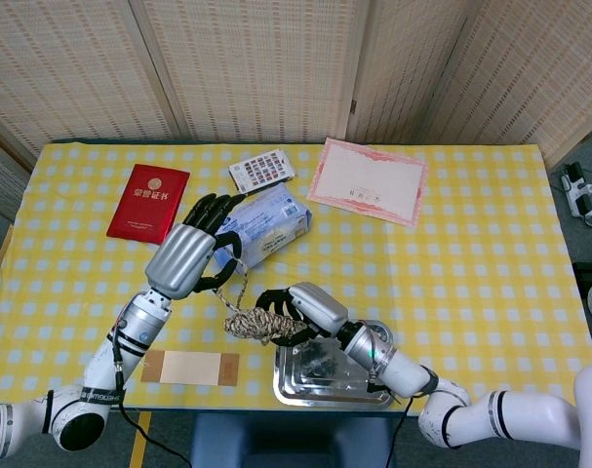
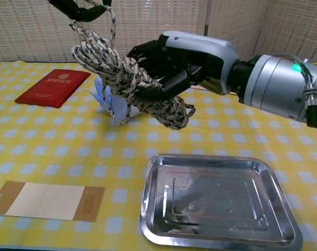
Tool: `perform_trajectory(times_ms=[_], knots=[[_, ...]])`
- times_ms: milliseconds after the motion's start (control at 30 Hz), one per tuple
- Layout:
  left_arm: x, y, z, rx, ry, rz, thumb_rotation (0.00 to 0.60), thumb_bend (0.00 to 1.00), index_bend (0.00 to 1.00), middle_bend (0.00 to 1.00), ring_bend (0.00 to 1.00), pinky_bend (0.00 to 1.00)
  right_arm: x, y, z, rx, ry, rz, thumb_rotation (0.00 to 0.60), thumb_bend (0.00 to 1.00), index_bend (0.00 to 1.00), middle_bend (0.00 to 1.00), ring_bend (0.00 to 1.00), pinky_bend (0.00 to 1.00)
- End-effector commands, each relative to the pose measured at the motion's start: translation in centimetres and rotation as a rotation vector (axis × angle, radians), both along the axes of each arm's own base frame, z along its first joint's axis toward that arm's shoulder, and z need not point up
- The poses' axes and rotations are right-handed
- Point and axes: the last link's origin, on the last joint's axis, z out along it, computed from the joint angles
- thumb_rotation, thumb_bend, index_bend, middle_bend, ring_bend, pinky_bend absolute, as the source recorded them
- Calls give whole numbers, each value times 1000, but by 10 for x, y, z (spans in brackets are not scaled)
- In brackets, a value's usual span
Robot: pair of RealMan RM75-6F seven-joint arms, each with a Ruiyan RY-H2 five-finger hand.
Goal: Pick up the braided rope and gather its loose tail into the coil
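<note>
The braided rope coil point(image 1: 256, 324) point(image 2: 128, 84) is a mottled tan and black bundle held in the air, left of the tray and above the cloth. My right hand point(image 1: 307, 306) point(image 2: 185, 56) grips it from the right, fingers wrapped round its middle. The loose tail point(image 1: 242, 284) point(image 2: 113, 22) runs a short way up from the coil to my left hand point(image 1: 189, 256) point(image 2: 79, 7), which pinches it just above and left of the coil. The chest view cuts off most of the left hand at the top edge.
A metal tray point(image 1: 302, 386) point(image 2: 215, 205) lies at the front edge under my right forearm. A blue tissue pack point(image 1: 274, 218) point(image 2: 107, 98) sits behind the coil. Around it lie a red booklet point(image 1: 147, 202) point(image 2: 53, 86), a pink-bordered certificate point(image 1: 367, 181), a sticker sheet point(image 1: 261, 171) and a brown-ended card point(image 1: 190, 368) point(image 2: 46, 201).
</note>
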Motion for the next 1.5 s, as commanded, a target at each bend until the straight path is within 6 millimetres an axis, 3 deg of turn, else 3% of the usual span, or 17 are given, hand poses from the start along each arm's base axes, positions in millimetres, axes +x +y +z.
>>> perform_trajectory(times_ms=[33,233,600,867,1233,1500], knots=[[11,-4,-2,-4,-9,-26,600,564,589,60,0,0,11,1,-6,11,18,-1,600,800,843,711,780,739],[21,-14,-2,-9,-26,-66,600,564,590,58,0,0,16,-5,-12,-29,16,-80,600,800,880,738,819,767],[16,-37,-1,-72,-70,-101,600,565,591,56,0,0,24,-20,-18,-73,-43,-238,600,800,880,738,819,768],[-2,-49,-2,-104,-100,-93,600,565,591,52,0,0,23,-28,-17,-159,-141,-372,600,800,884,741,818,772],[-34,-43,-6,-146,-112,-5,600,564,591,45,0,0,14,-34,-8,-218,-327,-465,600,800,884,742,823,772],[-44,-42,-13,-205,-117,35,600,564,591,42,0,0,15,-33,-5,-225,-480,-459,600,800,887,743,823,772]])
